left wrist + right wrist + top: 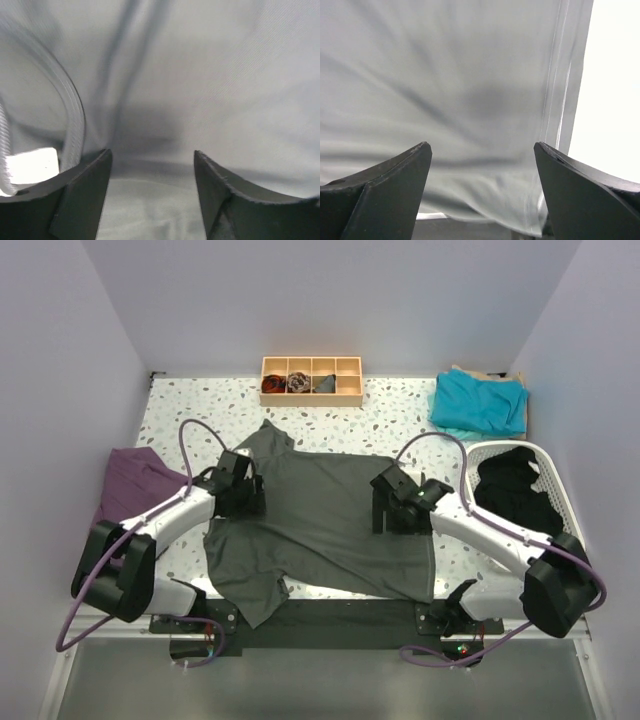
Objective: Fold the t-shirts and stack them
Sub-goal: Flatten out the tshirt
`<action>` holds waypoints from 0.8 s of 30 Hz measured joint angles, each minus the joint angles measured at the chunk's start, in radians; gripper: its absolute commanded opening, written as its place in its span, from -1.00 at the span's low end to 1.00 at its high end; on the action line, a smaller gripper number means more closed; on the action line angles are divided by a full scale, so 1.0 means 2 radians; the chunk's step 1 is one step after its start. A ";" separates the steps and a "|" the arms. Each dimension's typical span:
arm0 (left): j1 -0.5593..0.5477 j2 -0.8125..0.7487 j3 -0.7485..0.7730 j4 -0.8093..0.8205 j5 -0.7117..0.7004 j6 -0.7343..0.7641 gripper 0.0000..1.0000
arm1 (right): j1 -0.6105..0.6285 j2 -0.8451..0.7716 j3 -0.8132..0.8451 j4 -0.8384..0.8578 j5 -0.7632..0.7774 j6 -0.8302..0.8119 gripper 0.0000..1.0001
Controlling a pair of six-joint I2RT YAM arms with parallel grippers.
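Note:
A dark charcoal grey t-shirt lies spread across the middle of the table, wrinkled, one sleeve toward the back and one at the near left. A teal t-shirt lies bunched at the back right. My left gripper is open over the shirt's left part; its wrist view shows grey cloth between open fingers and the ribbed collar off to the left. My right gripper is open over the shirt's right part, near a hem in its wrist view.
A wooden compartment tray with small items stands at the back centre. A white basket holding black cloth stands at the right. A purple garment lies at the left edge.

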 measured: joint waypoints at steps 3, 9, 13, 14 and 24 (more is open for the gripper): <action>0.000 0.001 0.056 -0.018 -0.016 0.009 0.74 | -0.024 0.002 0.050 0.018 0.025 -0.027 0.81; 0.008 0.054 0.210 0.027 -0.039 0.032 0.89 | -0.176 0.045 0.086 0.108 -0.008 -0.077 0.80; 0.039 0.118 0.249 0.083 -0.019 0.044 0.89 | -0.212 0.112 0.127 0.136 -0.028 -0.104 0.79; 0.047 0.134 0.256 0.089 -0.014 0.047 0.88 | -0.214 0.128 0.139 0.141 -0.035 -0.111 0.78; 0.112 0.271 0.294 0.130 0.056 0.068 0.86 | -0.255 0.214 0.195 0.181 -0.101 -0.143 0.72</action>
